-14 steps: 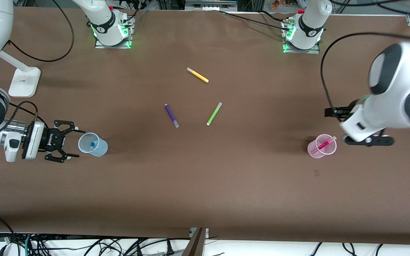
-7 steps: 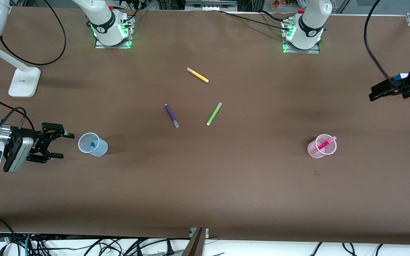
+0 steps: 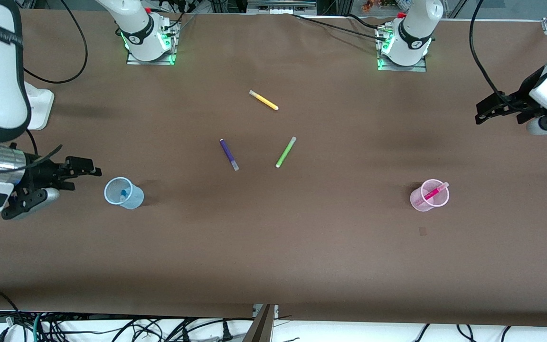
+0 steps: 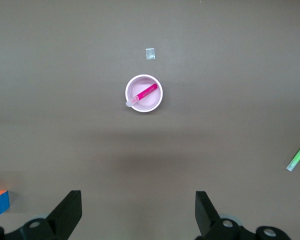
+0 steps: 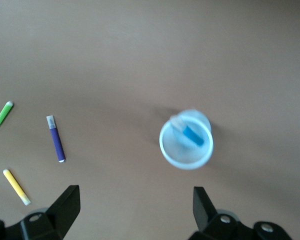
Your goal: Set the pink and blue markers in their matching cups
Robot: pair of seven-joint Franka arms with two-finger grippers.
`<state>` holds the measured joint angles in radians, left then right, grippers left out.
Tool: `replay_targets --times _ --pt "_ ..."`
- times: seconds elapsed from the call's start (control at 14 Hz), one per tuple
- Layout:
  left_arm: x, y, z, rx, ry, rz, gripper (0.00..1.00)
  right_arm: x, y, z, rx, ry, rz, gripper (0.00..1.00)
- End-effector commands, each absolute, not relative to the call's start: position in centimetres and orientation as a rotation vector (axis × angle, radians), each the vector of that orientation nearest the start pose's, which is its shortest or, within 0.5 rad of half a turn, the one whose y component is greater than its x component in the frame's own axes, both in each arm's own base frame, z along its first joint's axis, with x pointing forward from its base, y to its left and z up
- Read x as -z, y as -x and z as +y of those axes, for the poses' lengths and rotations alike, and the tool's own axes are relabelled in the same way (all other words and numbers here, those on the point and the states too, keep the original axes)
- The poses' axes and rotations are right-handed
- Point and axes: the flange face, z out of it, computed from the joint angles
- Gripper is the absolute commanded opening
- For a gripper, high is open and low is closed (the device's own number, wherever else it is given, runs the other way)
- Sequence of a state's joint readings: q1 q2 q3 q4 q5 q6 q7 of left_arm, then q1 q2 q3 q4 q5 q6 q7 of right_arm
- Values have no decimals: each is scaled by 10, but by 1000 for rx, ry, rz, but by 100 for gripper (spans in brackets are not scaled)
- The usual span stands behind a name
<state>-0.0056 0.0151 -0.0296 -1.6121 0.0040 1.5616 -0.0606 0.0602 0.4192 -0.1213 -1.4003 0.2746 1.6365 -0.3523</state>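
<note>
The pale blue cup point(image 3: 133, 199) stands upright toward the right arm's end of the table with the blue marker point(image 3: 123, 194) inside it. The pale pink cup point(image 3: 416, 202) stands upright toward the left arm's end with the pink marker point(image 3: 432, 192) leaning in it. My right gripper point(image 3: 81, 176) is open and empty, up in the air beside the blue cup. My left gripper point(image 3: 485, 110) is open and empty, high over the table's end. The left wrist view shows the pink cup point(image 4: 152, 103) and pink marker point(image 4: 142, 95) past the open gripper point(image 4: 138, 210). The right wrist view shows the blue cup point(image 5: 182, 156) and blue marker point(image 5: 191, 134) past the open gripper point(image 5: 136, 207).
A yellow marker point(image 3: 263, 100), a dark purple marker point(image 3: 229, 154) and a lime-green marker point(image 3: 286, 151) lie loose mid-table. A white stand point(image 3: 33, 109) sits at the right arm's end. A small tape mark point(image 3: 422, 231) lies nearer the front camera than the pink cup.
Both grippers have drawn back from the cups. The right one has moved away from the blue cup. The left arm has swung off toward its table end. Cups and markers stayed put.
</note>
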Motion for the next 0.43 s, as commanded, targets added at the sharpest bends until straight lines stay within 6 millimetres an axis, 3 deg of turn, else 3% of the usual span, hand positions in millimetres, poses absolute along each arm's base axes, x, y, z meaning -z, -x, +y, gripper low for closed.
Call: replay_targets --times 0.0,0.14,0.36 --pt "-601 -554 -14 -75 3143 5 100 -479 -628 7 -286 2983 -145 100" --pt "-600 -552 -12 -92 3141 2 100 -498 -601 19 -314 3065 -28 100" --pt "-599 -553 -12 -94 3139 0 100 -539 -567 17 -299 3080 150 100"
